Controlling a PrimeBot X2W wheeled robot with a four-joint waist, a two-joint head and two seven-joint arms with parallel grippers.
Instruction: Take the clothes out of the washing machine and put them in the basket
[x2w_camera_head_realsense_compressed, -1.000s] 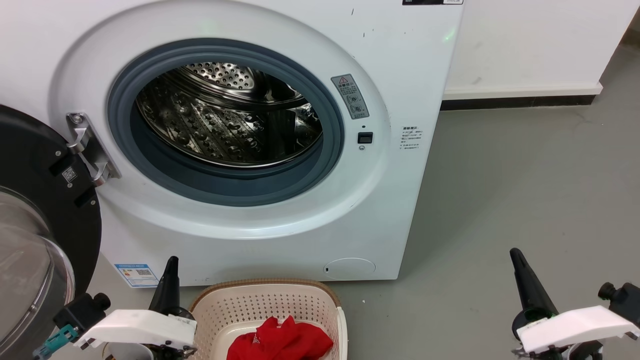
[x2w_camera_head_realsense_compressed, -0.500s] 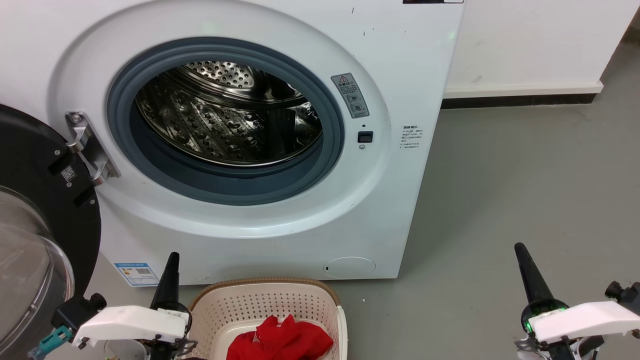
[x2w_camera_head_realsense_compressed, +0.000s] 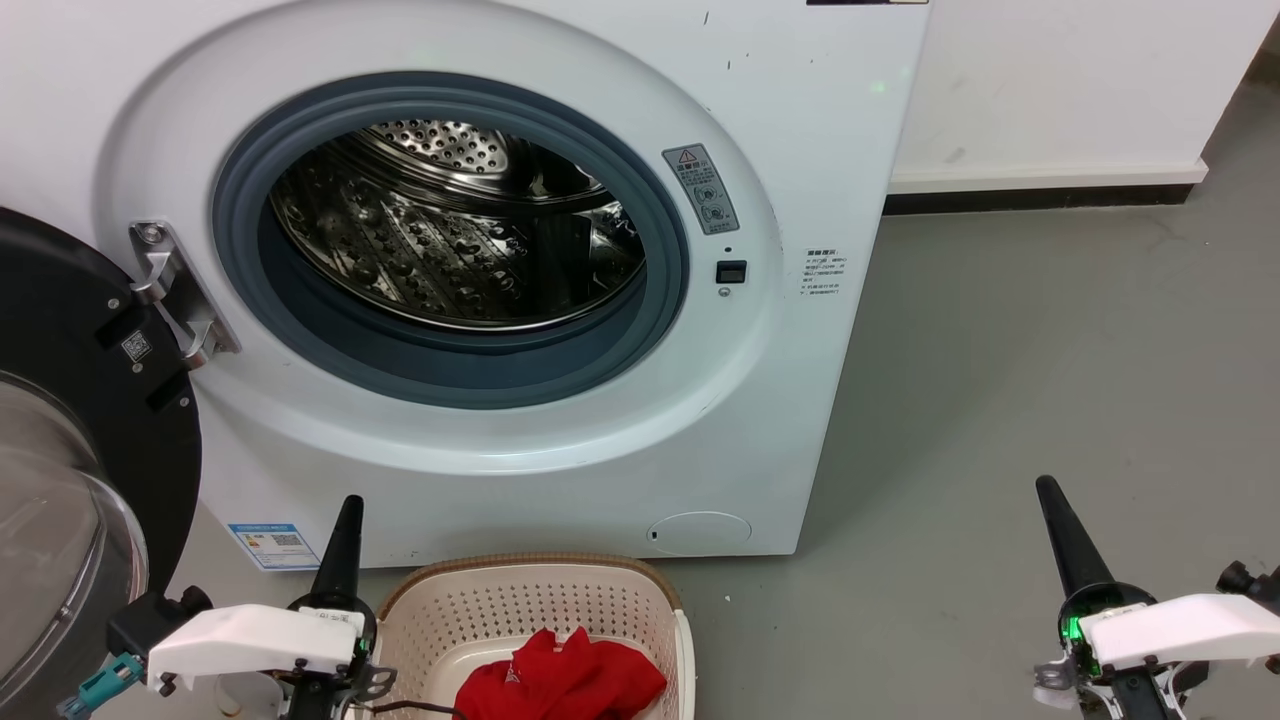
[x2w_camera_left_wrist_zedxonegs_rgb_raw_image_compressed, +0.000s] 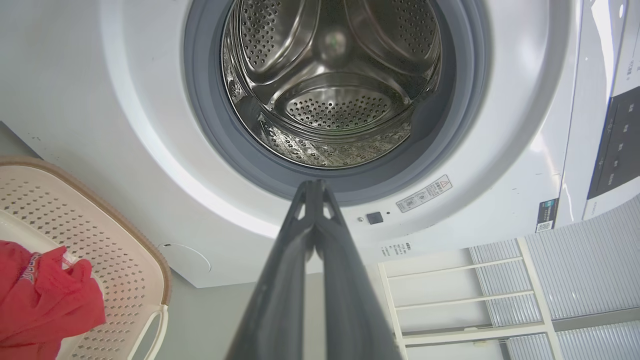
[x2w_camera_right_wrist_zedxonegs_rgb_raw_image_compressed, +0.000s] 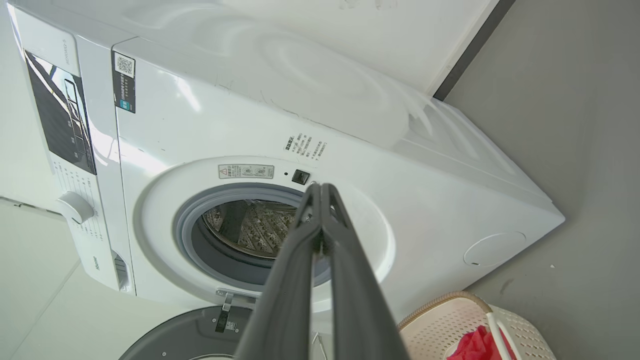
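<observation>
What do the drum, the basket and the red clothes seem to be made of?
The drum: probably polished steel; it mirrors light and has punched holes. The basket: apparently matte cream plastic, with moulded perforations; its brown rim looks woven, material unclear. The clothes: soft red fabric, lying in loose folds.

We have bright, even indoor light, and the head view is sharp. The washing machine (x2w_camera_head_realsense_compressed: 820, 150) throws a soft shadow on the floor (x2w_camera_head_realsense_compressed: 1050, 350) along its right side. Highlights glint in the drum (x2w_camera_head_realsense_compressed: 450, 250). In the wrist views glare streaks its white panels, straight lines bow, and the fingers (x2w_camera_left_wrist_zedxonegs_rgb_raw_image_compressed: 280, 310) blur close up.
</observation>
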